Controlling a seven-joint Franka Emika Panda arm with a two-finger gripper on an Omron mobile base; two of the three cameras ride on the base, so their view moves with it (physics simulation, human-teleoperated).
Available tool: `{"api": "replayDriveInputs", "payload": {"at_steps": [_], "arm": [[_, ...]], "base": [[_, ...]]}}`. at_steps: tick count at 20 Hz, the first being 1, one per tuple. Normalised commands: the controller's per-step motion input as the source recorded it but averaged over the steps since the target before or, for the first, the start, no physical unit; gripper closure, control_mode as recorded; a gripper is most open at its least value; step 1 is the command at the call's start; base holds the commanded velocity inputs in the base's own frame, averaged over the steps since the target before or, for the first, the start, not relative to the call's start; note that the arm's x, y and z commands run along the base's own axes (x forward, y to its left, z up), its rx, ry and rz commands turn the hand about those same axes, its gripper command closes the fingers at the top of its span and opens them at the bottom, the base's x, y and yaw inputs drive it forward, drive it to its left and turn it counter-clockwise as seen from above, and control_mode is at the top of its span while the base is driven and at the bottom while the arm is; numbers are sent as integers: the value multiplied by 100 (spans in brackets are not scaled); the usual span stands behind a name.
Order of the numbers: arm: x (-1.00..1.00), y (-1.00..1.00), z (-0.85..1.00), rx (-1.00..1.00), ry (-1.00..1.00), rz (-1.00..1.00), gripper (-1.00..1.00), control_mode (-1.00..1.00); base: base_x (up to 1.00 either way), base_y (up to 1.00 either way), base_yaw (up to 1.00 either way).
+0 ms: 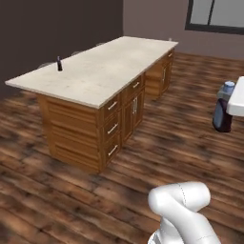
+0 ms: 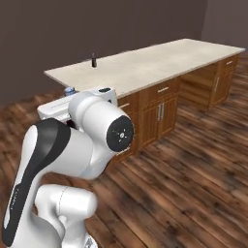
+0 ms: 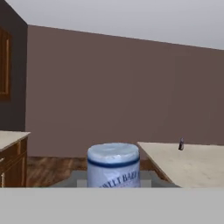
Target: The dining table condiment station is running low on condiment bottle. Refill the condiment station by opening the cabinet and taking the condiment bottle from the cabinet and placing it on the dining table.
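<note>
Condiment bottle point(image 1: 223, 110) upright, carried at the hand above the floor; fingers narrow, apparently closed on it, though contact is hidden. Dining table counter point(image 1: 102, 71) lies well apart, ahead-left of the bottle. Slim dark bottle point(image 1: 59, 64) stands near its far-left edge.

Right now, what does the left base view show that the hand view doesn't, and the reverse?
Left base view: drawers and doors in the base of the table, a window, and the dark body of the bottle, up off the floor. Hand view: the print on the bottle's label, close up, and a worktop corner at left. Both: the bottle, the table top, and the slim bottle standing on it.
</note>
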Motion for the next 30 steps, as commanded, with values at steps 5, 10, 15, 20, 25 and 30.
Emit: {"api": "replayDriveInputs", "payload": {"at_steps": [5, 10, 15, 20, 25, 30], "arm": [[0, 0, 0, 0, 0, 0, 100, 100], [0, 0, 0, 0, 0, 0, 100, 100], [0, 0, 0, 0, 0, 0, 100, 100], [0, 0, 0, 0, 0, 0, 100, 100], [0, 0, 0, 0, 0, 0, 100, 100], [0, 0, 0, 0, 0, 0, 100, 100]], "base": [[100, 100, -26], [100, 100, -26], [100, 100, -27], [97, 100, -26], [72, 100, -24], [16, 100, -17]]}}
